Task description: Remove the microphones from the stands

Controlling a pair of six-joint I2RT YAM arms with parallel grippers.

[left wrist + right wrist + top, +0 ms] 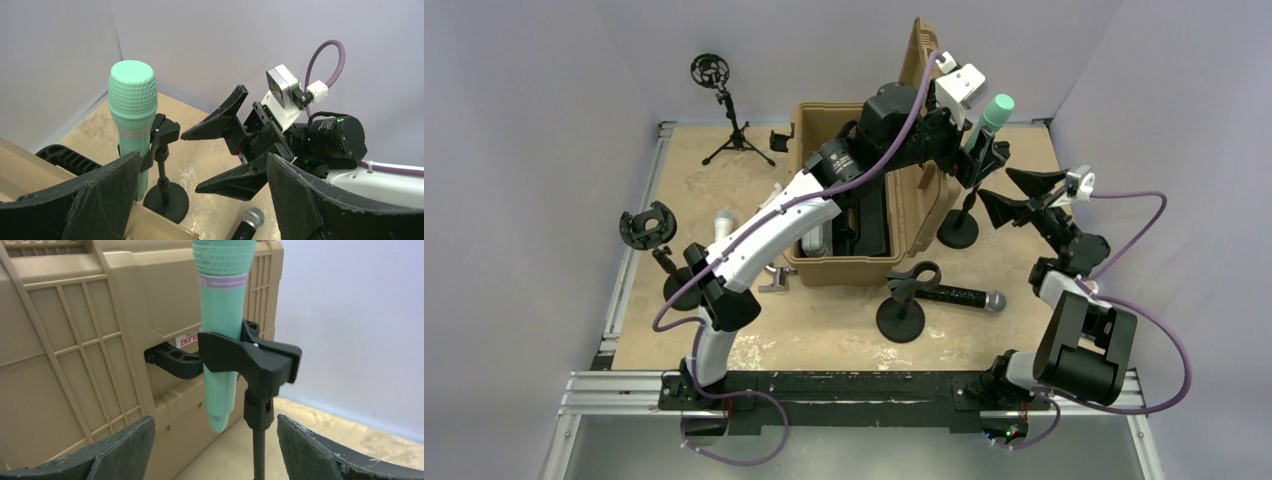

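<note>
Right wrist crops the microphone (220,315) top and stand (262,365) base; left gripper (202,157) and right gripper (215,420) both released.

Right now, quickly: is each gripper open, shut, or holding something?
Left gripper: open, holding nothing, close to the green microphone.
Right gripper: open, holding nothing.

I count two arms, the left arm (764,235) and the right arm (1084,345). One tan case (844,272). Two microphones I am sure of: the green microphone (996,110) far right, the black microphone (959,296) near centre. Four stands: the far round-base stand (957,230), the near round-base stand (902,318), the tripod stand (736,135) far left, the shock-mount stand (649,225) left.
</note>
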